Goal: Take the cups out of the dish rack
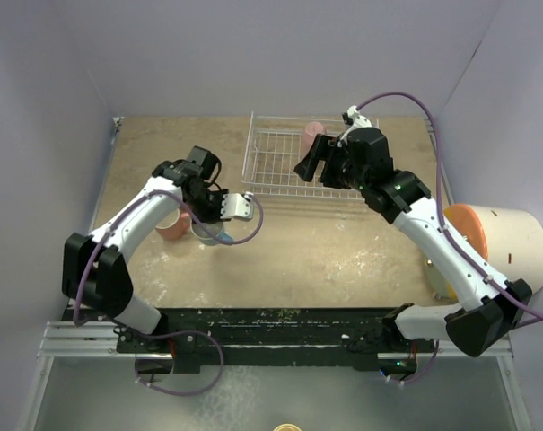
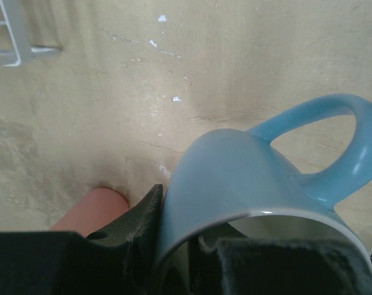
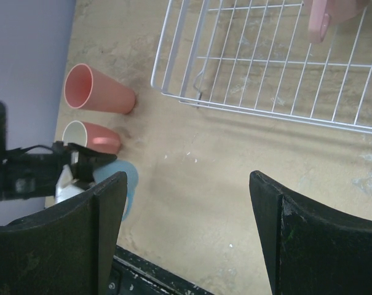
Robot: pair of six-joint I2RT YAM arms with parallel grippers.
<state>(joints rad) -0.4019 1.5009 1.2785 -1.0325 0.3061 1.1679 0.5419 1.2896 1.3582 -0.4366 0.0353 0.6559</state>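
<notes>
- The left gripper (image 2: pixel 173 246) is clamped on the rim of a light blue glazed mug (image 2: pixel 235 178): one black finger sits inside the mouth, the other against the outer wall.
- That mug is out of the rack, low over the tan table top (image 1: pixel 343 251), its loop handle pointing away from the fingers; whether it touches the surface cannot be told.
- Just beside it stand a salmon-pink mug with a pale inside (image 3: pixel 93 136) and a second salmon-pink cup (image 3: pixel 99 93).
- The right gripper (image 3: pixel 186 190) hovers at the near edge of the white wire-grid dish rack (image 1: pixel 275 157), its fingers spread wide with nothing between them.
- A pale pink handled mug (image 1: pixel 312 135) sits in the rack's far part.
</notes>
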